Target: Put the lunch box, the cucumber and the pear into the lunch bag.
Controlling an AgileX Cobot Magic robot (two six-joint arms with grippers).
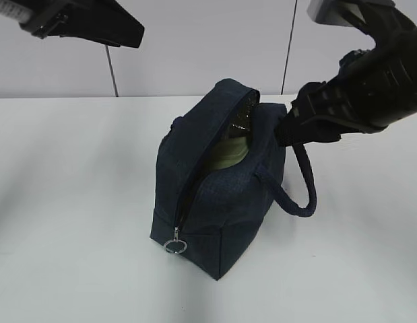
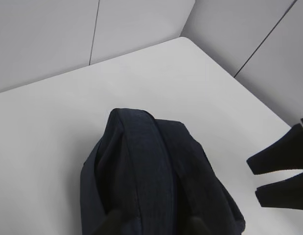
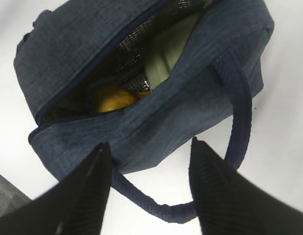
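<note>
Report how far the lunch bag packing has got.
Done: the lunch box, its pale green lid showing, and the yellow pear sit inside the open lunch bag. In hand: nothing; the right pincer hangs open above the bag's side and handle, gripping neither. Left: the cucumber shows in no view, so it may be inside but hidden. The zipper is still undone.
</note>
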